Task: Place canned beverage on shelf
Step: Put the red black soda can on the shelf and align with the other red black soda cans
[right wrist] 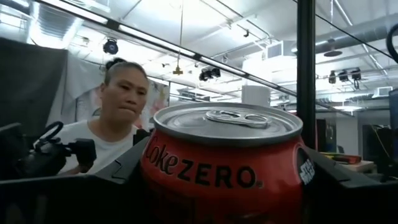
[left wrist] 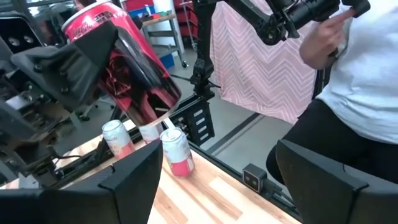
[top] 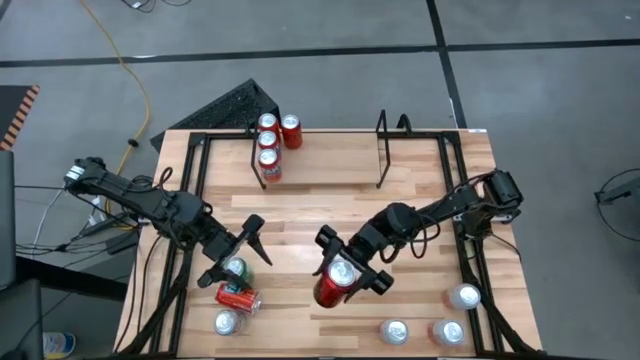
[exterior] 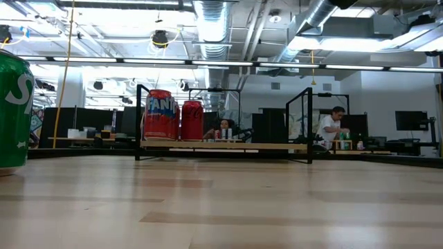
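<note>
A red Coke Zero can [right wrist: 224,168] sits between the fingers of my right gripper [top: 350,262], above the middle of the table near its front. The shelf [top: 382,150], a low black rod rack at the far edge, holds several cans [top: 268,150] in its left end. My left gripper [top: 235,250] hovers open at the front left, well above a standing green can [top: 237,268], touching nothing. A red can [top: 238,298] lies on its side there, beside an upright can [top: 226,322]. My right gripper pinches the Coke Zero can by its side wall [right wrist: 155,168], one finger on each of two opposite sides, below the rim. The can is lifted clear of the table and tilted, its pull-tab top [top: 343,272] facing upward.
Three upright cans [top: 463,296], [top: 394,330], [top: 447,332] stand at the front right. Black rails [top: 190,180] run along the table's left and right sides. The shelf's right part is bare wood. A person [left wrist: 354,81] is beyond the table's front edge.
</note>
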Robot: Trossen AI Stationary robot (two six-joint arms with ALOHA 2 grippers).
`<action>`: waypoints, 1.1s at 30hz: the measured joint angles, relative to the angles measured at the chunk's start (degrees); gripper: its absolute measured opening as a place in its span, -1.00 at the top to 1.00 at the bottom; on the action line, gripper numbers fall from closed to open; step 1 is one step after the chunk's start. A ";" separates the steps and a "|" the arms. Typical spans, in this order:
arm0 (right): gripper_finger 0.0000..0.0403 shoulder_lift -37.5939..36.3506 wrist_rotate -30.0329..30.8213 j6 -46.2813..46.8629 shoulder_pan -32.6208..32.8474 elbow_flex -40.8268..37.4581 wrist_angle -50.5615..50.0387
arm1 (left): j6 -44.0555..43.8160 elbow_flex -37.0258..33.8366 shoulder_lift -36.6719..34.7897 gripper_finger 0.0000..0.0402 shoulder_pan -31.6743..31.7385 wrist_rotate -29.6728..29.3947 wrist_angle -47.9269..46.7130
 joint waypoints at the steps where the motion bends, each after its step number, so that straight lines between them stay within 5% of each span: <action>1: -0.35 0.00 0.09 -0.22 0.13 0.00 0.05 | -0.02 0.00 0.00 -0.48 0.00 -0.02 -0.05; 10: -0.35 0.02 2.34 -1.89 0.43 0.00 -2.69 | -2.02 0.00 0.00 -0.48 0.00 -0.53 -2.33; 25: -0.35 0.04 14.33 -5.67 0.43 -0.02 -14.32 | -4.93 -0.27 1.08 -0.48 -0.02 -12.66 -1.99; 29: -0.35 0.04 21.27 -6.04 0.47 -0.02 -18.44 | -5.31 -0.27 2.40 -0.48 -0.04 -14.19 -1.90; 33: -0.35 0.05 36.93 -6.39 0.51 -0.02 -24.74 | -5.09 -0.33 3.42 -0.48 -0.11 -19.36 -2.45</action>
